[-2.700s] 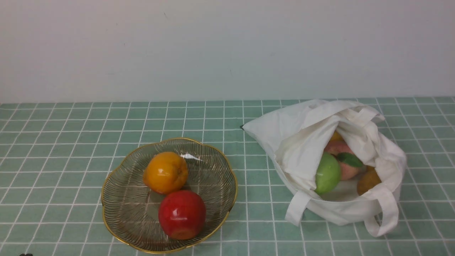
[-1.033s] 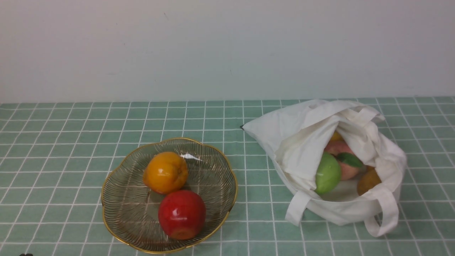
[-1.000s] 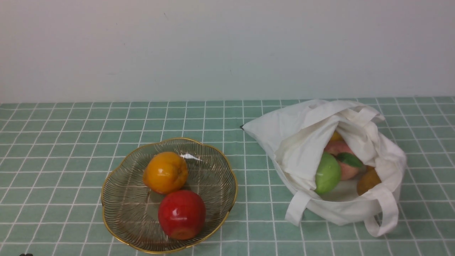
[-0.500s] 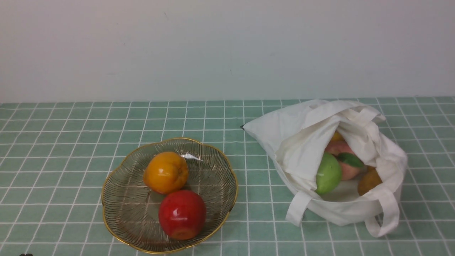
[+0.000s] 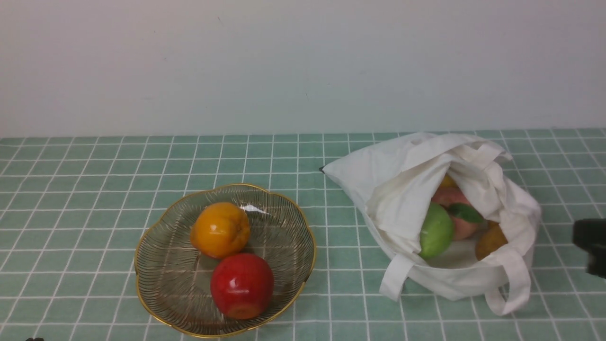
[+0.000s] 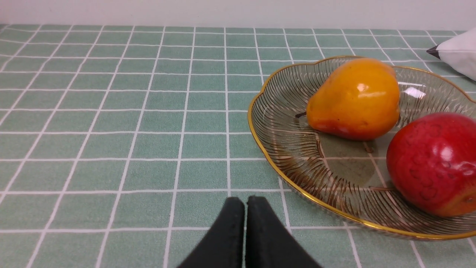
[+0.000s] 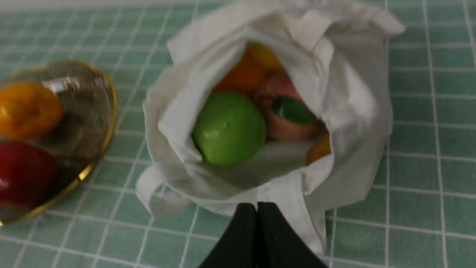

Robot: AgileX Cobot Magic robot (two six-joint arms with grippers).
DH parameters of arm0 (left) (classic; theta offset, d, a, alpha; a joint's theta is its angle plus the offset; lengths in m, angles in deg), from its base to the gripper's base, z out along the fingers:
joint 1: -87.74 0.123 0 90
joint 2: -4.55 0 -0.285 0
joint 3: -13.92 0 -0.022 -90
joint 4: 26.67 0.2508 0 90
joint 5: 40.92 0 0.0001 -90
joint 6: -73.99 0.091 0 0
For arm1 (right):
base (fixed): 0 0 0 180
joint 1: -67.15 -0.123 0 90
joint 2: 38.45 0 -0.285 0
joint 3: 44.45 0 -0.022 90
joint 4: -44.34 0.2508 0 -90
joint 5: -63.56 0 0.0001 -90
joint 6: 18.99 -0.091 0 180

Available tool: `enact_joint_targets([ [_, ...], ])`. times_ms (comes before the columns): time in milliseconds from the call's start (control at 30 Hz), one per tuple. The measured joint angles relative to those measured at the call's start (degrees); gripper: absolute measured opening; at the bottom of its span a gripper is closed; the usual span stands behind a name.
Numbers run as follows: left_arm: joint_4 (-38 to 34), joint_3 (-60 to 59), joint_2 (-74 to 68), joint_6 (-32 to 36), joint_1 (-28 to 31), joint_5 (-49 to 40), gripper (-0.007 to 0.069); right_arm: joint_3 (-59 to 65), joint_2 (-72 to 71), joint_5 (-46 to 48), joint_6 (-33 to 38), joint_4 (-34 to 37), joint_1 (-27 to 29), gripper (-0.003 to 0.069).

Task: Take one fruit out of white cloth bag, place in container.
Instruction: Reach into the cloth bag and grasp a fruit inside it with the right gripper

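Right claw [image 7: 256, 207] arrived beside bag [image 5: 388, 184]; fruit [image 5: 435, 231] inside; bowl [image 5: 136, 261] holds pear [image 5: 220, 229], red apple [image 5: 242, 285].

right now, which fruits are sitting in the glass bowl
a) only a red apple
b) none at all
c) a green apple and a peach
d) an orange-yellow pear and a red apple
D: the glass bowl holds the orange-yellow pear and the red apple, while the green apple lies inside the white cloth bag.

No readable text, labels or numbers
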Motion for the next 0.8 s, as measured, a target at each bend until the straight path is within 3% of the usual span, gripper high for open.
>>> enact_joint_targets([
  [200, 0.0, 0.0, 0.0, 0.0, 0.0, 0.0, -0.0008, -8.2, 22.0, 0.6, 5.2, 0.4, -3.7, -0.001],
  [467, 0.0, 0.0, 0.0, 0.0, 0.0, 0.0, -0.0008, -16.0, 35.7, -0.7, 5.7, 2.2, -4.4, 0.0013],
  [667, 0.0, 0.0, 0.0, 0.0, 0.0, 0.0, -0.0008, -18.1, 39.9, -5.4, 6.3, 2.3, -4.4, 0.0169],
  [800, 0.0, 0.0, 0.0, 0.0, 0.0, 0.0, -0.0008, -18.2, 42.1, -7.7, 6.3, 2.4, -4.4, 0.0367],
])
